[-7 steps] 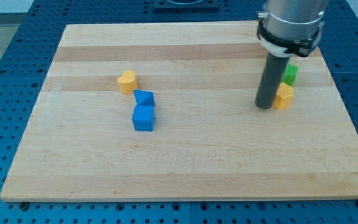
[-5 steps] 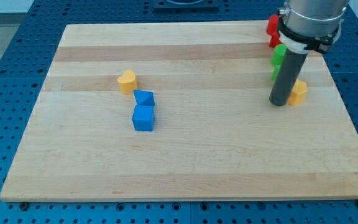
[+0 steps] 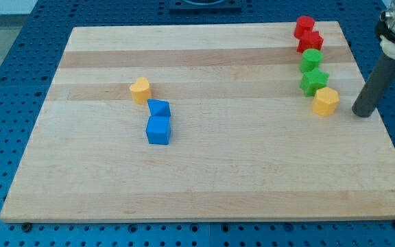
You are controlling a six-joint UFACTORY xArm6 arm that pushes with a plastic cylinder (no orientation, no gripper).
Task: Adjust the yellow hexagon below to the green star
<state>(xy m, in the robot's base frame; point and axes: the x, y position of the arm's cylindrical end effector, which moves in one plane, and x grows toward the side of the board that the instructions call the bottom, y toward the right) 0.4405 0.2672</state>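
The yellow hexagon [image 3: 326, 101] sits at the view's right, just below and slightly right of the green star [image 3: 313, 81], touching or nearly touching it. My tip [image 3: 363, 113] rests on the board to the right of the yellow hexagon, a short gap away, touching no block.
A green round block [image 3: 312, 60] sits above the star, with two red blocks [image 3: 304, 27] [image 3: 310, 42] above it near the top right corner. A yellow heart-like block [image 3: 140, 89] and two blue blocks [image 3: 158, 108] [image 3: 159, 130] lie left of centre. The board's right edge [image 3: 382, 130] is close to my tip.
My rod moved from the left of the yellow hexagon to its right, clear of it. The hexagon shifted a little to the right. The red and green blocks are now uncovered.
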